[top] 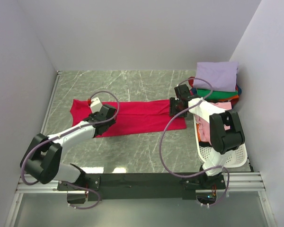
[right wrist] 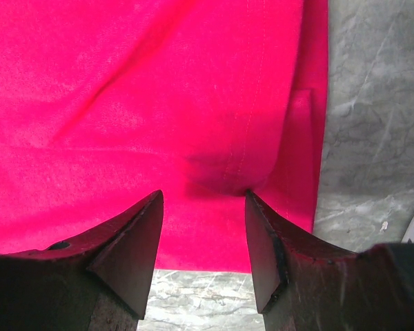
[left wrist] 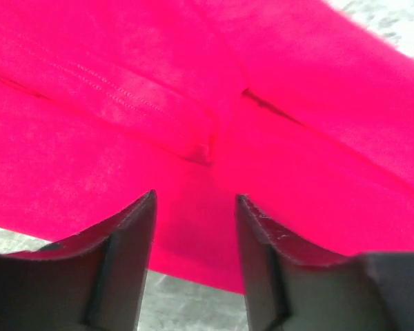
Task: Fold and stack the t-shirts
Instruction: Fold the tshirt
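Jaws first: the left jaws stand apart with nothing between them, low over the left part of the crimson t-shirt [top: 132, 118], where a stitched hem and a folded flap of cloth show just ahead of the tips. The right jaws are parted too and hold nothing. They point down at the shirt's right end, close to a seam that runs along its right edge. Whether their tips touch the cloth I cannot tell.

The crimson t-shirt lies flat as a long strip from left to right across the middle of the counter [top: 132, 85]. The counter is a grey-green slab with pale marble veins, and it shows bare on the far and near sides of the shirt. Plain white walls close in the space: one left of the shirt [top: 19, 71], one beyond it [top: 142, 33] and one to its right [top: 270, 71]. A black rail [top: 142, 179] along the counter's near edge carries both arm bases.

Right of the shirt's right end sits a white perforated basket [top: 227, 158], with the right arm reaching over it. Pale pink cloth [top: 204, 130] lies inside it. Beyond the basket, in the far right corner, folded shirts are stacked: lavender [top: 217, 75] on top, green [top: 213, 93] under it, with orange [top: 232, 98] and blue [top: 239, 89] edges showing lower down.
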`<state>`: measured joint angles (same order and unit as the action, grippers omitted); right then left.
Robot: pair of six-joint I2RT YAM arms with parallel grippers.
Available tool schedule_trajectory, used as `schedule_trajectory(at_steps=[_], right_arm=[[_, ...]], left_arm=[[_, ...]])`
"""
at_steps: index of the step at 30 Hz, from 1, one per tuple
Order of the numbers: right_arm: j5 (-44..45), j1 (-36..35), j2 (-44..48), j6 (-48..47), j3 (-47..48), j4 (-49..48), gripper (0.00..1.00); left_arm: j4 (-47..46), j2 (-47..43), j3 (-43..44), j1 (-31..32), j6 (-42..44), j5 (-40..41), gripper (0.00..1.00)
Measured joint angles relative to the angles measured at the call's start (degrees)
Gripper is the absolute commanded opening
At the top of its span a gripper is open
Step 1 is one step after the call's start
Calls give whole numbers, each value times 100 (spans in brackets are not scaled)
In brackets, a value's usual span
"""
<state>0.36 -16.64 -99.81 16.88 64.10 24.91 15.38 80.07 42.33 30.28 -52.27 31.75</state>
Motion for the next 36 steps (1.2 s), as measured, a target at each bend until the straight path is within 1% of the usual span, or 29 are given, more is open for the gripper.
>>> schedule_trajectory(at_steps=[3, 6, 13, 20, 23, 27, 31, 36], right_arm=[[0, 0, 0, -7, 0, -4, 58], [0, 0, 0, -9, 0, -4, 58], [-74, 0, 0, -26, 0, -13, 58], [-133, 0, 0, -31, 0, -20, 58], [-138, -2, 0, -33, 0, -22, 58], [-146, -7, 0, -46, 0, -22, 58], [-151, -11, 0, -48, 0, -31, 58], [-153, -13, 0, -50, 0, -37, 58]], left_arm=[[11, -164, 26, 28, -13, 160, 66], [-20, -118, 114, -61, 46, 348, 66], [-579, 319, 269, -911, 356, 361, 68], [-1029, 957, 382, -1589, 640, 85, 68], [-1095, 1276, 435, -1659, 717, -79, 68], [-1091, 1386, 435, -1703, 782, -249, 69], [-1064, 1274, 387, -1740, 800, -396, 69], [-973, 852, 59, -1746, 761, -619, 68]])
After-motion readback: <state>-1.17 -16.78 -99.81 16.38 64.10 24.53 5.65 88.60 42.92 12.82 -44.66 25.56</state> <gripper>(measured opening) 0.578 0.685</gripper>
